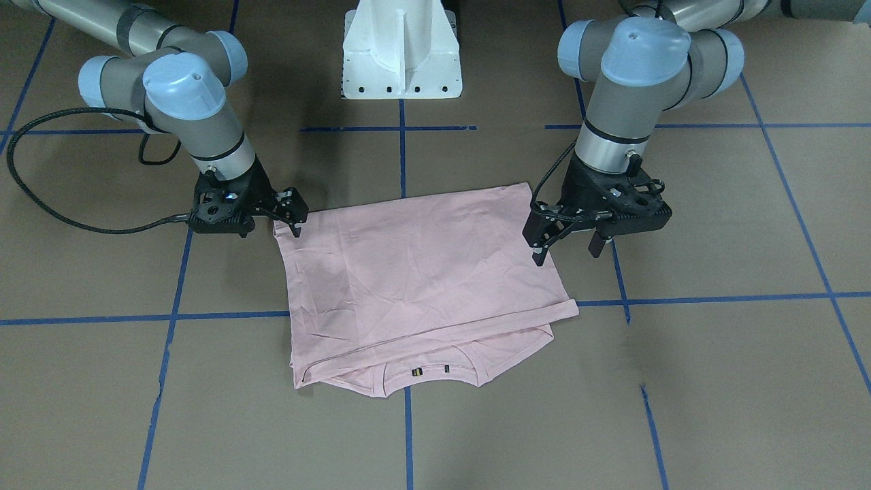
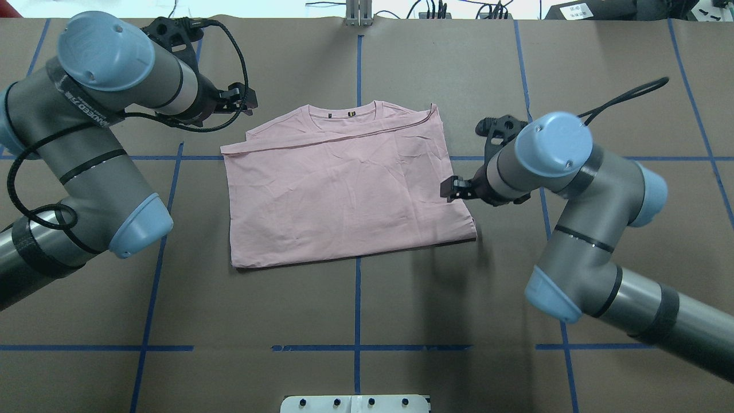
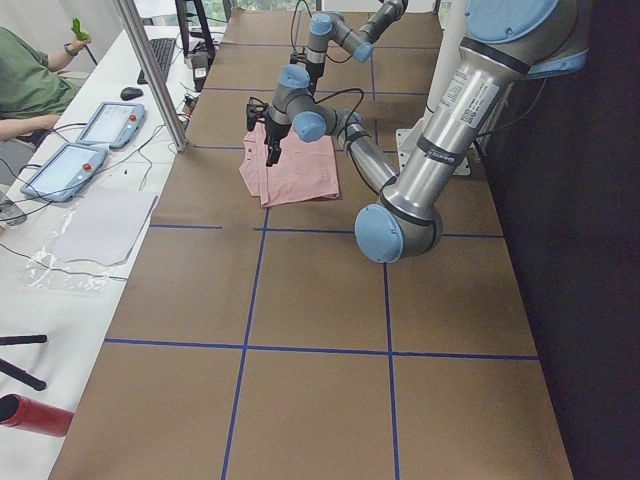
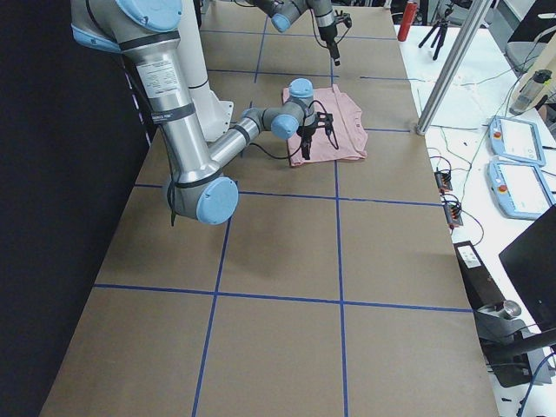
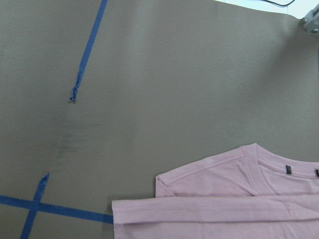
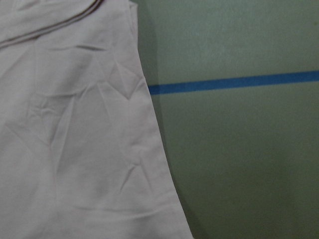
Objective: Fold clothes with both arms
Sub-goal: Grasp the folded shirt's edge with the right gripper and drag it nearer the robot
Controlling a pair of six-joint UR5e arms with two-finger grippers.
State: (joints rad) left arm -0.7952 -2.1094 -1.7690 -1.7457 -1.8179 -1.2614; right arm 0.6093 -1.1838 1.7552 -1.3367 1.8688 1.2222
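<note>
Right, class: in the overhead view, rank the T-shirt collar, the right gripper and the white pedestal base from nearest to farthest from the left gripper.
From the left gripper:
1. T-shirt collar, at the shirt's far edge.
2. right gripper, at the shirt's opposite side.
3. white pedestal base, at the view's bottom edge.

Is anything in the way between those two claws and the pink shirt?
Nothing visible. The left gripper and the right gripper each hang right at an edge of the shirt, with nothing between.

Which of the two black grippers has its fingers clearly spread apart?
The left arm's black two-finger gripper, right of the pale pink T-shirt in the front-facing view; the right gripper has its fingers spread apart too.
</note>
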